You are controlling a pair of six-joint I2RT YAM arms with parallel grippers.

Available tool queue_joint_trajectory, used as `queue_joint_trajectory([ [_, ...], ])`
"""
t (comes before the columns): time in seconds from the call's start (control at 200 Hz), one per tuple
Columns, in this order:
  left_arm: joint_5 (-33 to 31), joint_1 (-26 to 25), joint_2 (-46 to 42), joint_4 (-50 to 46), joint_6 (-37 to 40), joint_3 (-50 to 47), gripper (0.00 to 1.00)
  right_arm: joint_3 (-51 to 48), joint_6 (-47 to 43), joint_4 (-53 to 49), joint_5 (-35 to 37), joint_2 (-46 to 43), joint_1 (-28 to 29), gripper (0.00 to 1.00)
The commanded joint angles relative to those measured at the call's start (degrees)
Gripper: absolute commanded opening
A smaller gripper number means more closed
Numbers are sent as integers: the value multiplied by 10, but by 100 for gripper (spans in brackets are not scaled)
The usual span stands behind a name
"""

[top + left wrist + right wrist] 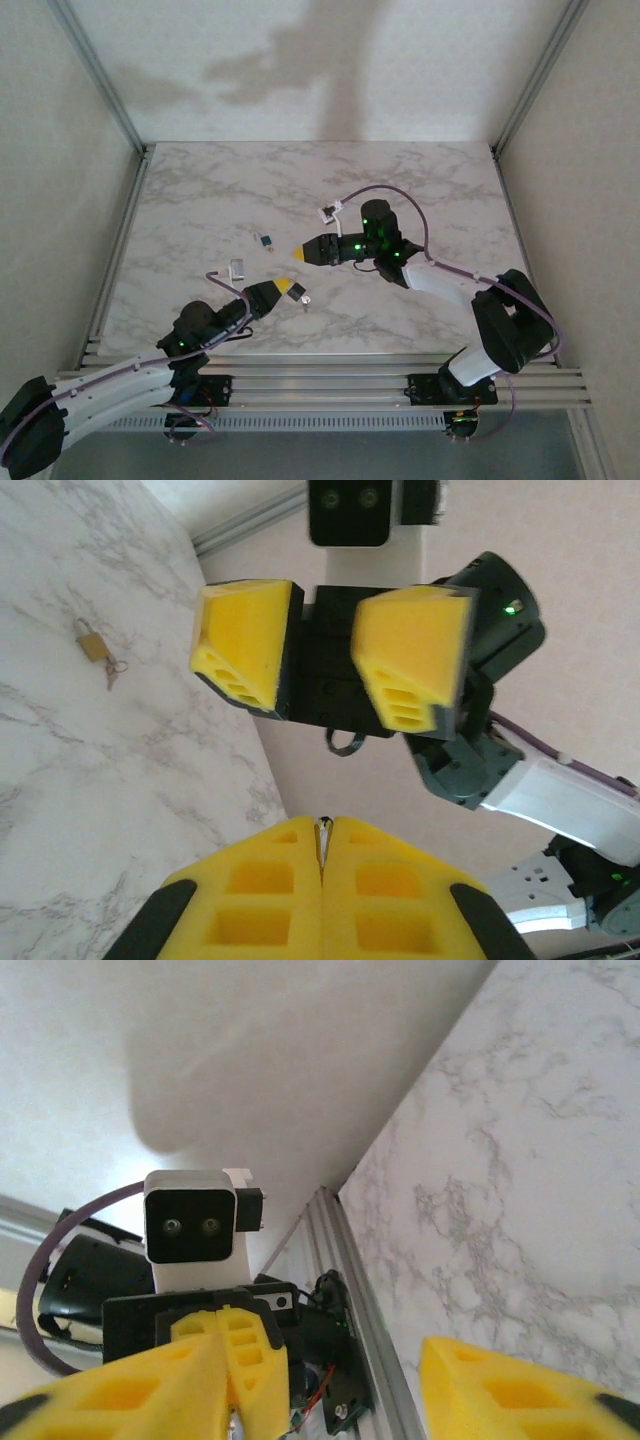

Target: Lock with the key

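Left fingers [400,910]: pressed together, a dark padlock with the key [322,838] in it pinched by its shackle between the tips.
Right fingers [410,660]: spread, held just opposite the left pair.
Key: over the desk [420,190], near side.

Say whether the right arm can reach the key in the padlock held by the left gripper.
Probably yes: the right gripper, open, faces the key with nothing between; the left gripper's shut pads leave it uncovered.

No lettering, brand mark or number can be read anywhere. The brass padlock [92,645] lying on the bench [60,780] is too small and blurred for any stamp to show. The key's round bow appears face-on.
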Motion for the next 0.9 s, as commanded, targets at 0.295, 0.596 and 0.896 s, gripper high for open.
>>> queue_joint_trajectory([
  [0.295, 50, 36, 64, 42, -11, 7, 0, 14, -114, -171, 128, -101, -23, 99],
  [0.596, 101, 75, 140, 85, -21, 27, 0, -28, -112, -202, 241, -163, -43, 99],
  [0.896, 137, 100, 211, 144, -35, 45, 0, -62, -67, -196, 294, -189, -68, 99],
])
